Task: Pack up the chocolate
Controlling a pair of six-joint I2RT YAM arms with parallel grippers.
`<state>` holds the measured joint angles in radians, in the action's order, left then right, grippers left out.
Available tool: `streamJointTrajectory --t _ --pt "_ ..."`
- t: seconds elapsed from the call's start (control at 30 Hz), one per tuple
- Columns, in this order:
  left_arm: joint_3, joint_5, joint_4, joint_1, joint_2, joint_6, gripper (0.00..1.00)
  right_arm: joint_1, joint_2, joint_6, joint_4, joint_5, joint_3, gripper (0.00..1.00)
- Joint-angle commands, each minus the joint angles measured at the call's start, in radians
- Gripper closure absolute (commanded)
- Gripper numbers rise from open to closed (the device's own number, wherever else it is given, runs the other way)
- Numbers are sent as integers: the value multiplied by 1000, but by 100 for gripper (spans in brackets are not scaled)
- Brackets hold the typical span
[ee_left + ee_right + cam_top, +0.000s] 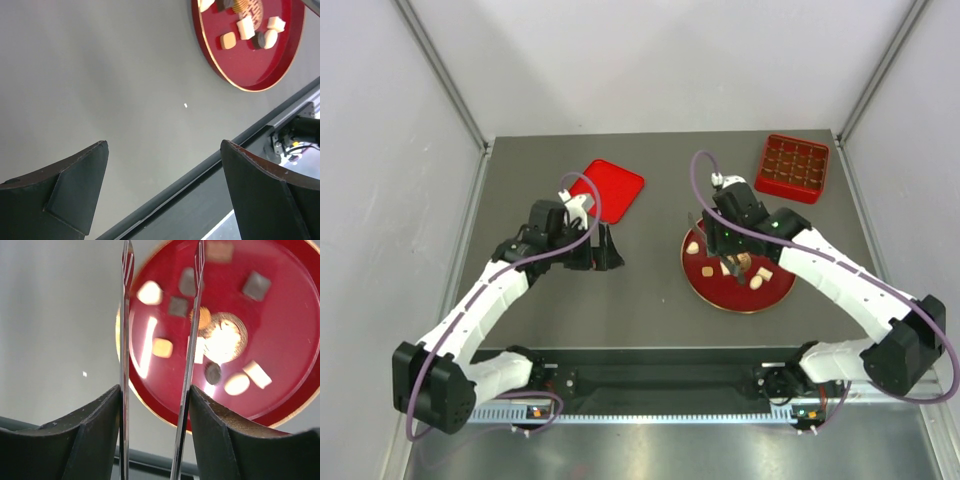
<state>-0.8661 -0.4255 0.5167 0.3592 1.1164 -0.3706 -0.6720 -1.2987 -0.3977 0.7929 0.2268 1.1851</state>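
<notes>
Approx 10 chocolate pcs (162, 347), blurred, on 1 red plate (292, 315); oblong cream pc lies diagonal; right gripper (155, 390) clamps 1 tongs (124, 340); left gripper (164, 145) wide open, empty.

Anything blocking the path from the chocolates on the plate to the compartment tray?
Nothing visible. Bare table separates the plate and the compartment tray; only the right gripper, holding the tongs, is above the chocolates.

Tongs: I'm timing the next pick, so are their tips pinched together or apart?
Apart: the tongs, held by the right claw, show two blades standing separated over the red plate, nothing pinched between them.
</notes>
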Motion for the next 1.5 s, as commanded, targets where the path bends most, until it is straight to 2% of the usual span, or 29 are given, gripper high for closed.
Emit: streamJointTrajectory --t 0.0,0.33,0.93,1.47 --pt "-21 42 12 3 -55 42 1 34 52 -20 28 13 -25 46" --pt "21 114 29 3 -73 64 1 63 53 -24 12 22 -85 49" --pt "24 123 32 3 -72 58 1 88 -27 -6 -122 -10 -153 50" --pt "18 146 43 3 -70 61 1 86 -59 -18 -138 -21 -165 56"
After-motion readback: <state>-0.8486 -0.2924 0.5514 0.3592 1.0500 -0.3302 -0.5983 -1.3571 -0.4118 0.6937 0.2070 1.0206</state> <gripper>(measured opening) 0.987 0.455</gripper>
